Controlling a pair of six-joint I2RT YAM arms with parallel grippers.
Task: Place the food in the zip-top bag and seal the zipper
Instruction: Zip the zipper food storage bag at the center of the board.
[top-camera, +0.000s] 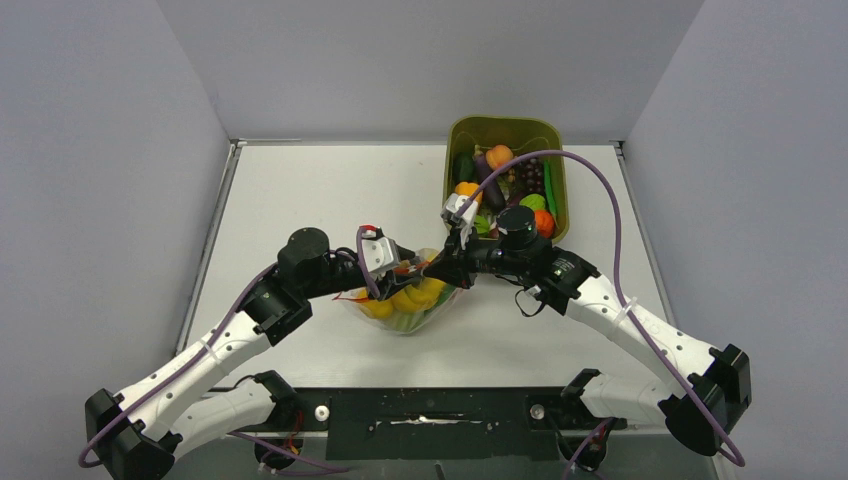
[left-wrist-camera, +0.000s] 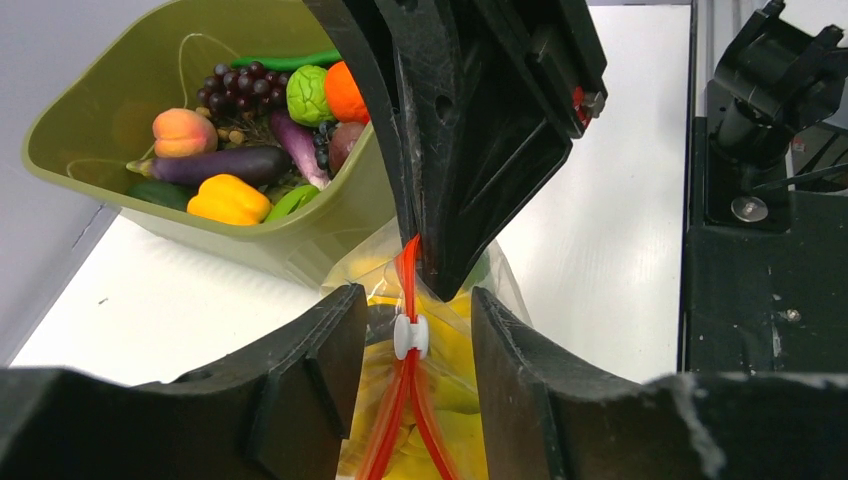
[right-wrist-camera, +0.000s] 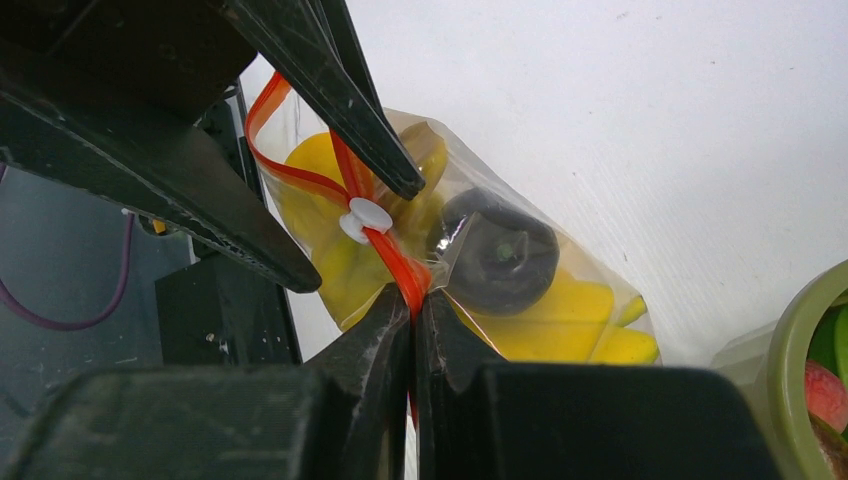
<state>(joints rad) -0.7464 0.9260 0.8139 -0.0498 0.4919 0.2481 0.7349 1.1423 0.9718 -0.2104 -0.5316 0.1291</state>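
The clear zip-top bag (top-camera: 412, 305) hangs just above mid-table with yellow fruit (right-wrist-camera: 575, 320) and a dark round toy (right-wrist-camera: 498, 250) inside. Its red-orange zipper (left-wrist-camera: 408, 290) carries a white slider (left-wrist-camera: 410, 336), also seen in the right wrist view (right-wrist-camera: 363, 219). My right gripper (right-wrist-camera: 412, 300) is shut on the zipper strip at the bag's corner. My left gripper (left-wrist-camera: 410, 340) is open, its jaws standing on either side of the slider without touching it. In the top view the two grippers, left (top-camera: 402, 270) and right (top-camera: 440, 268), meet over the bag. Below the slider the strip splits apart.
The olive-green tub (top-camera: 506, 175) at the back right holds several toy foods: grapes, eggplant, peach, a yellow pepper, a green cabbage (left-wrist-camera: 308, 95). A purple cable (top-camera: 590, 170) arcs over the tub. Grey walls close in on three sides.
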